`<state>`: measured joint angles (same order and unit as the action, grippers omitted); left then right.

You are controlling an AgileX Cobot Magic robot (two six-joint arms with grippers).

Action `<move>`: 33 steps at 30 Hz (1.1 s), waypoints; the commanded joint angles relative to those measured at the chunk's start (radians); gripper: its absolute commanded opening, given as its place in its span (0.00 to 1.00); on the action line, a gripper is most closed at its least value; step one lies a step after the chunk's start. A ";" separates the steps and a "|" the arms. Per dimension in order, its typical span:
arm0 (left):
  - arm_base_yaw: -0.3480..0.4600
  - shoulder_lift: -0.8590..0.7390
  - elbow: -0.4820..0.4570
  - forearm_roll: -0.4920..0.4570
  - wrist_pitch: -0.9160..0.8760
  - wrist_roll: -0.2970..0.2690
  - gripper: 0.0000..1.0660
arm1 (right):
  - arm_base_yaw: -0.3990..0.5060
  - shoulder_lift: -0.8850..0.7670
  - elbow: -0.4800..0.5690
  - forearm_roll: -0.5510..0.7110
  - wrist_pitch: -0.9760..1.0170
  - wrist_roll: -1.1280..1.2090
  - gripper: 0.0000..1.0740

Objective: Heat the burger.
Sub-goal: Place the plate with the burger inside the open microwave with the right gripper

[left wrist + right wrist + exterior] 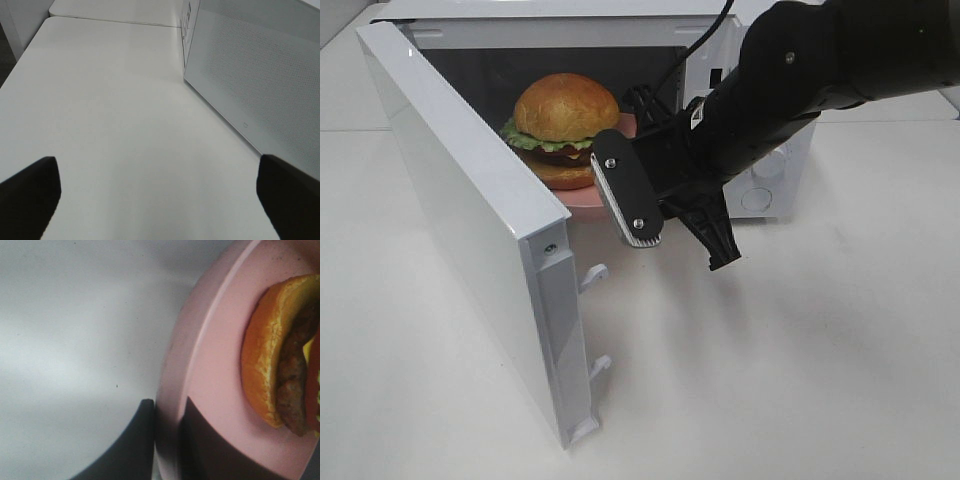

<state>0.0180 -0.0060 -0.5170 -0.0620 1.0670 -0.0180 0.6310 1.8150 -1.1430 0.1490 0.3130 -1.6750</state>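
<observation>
My right fingers (141, 445) pinch the pink plate (210, 365) by its rim, sparing the burger (265, 365) just beyond them in front of the microwave's opening; my left fingers (30, 195) hang spread, idle.

Looks like a robotics lab: white table (800, 350), lone microwave (470, 230), black robot arm (800, 70).

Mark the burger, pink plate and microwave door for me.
burger (566, 108): exterior high view, top bun.
pink plate (207, 355): right wrist view, bare surface beside bun.
microwave door (470, 205): exterior high view, broad white face.

No writing or label can be read anywhere.
</observation>
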 commanded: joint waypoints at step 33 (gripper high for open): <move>-0.001 -0.016 0.000 -0.003 0.003 0.000 0.95 | -0.001 0.182 -0.263 -0.052 -0.034 0.114 0.11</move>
<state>0.0180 -0.0060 -0.5170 -0.0620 1.0670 -0.0180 0.6310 2.0030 -1.3740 0.1060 0.3430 -1.5760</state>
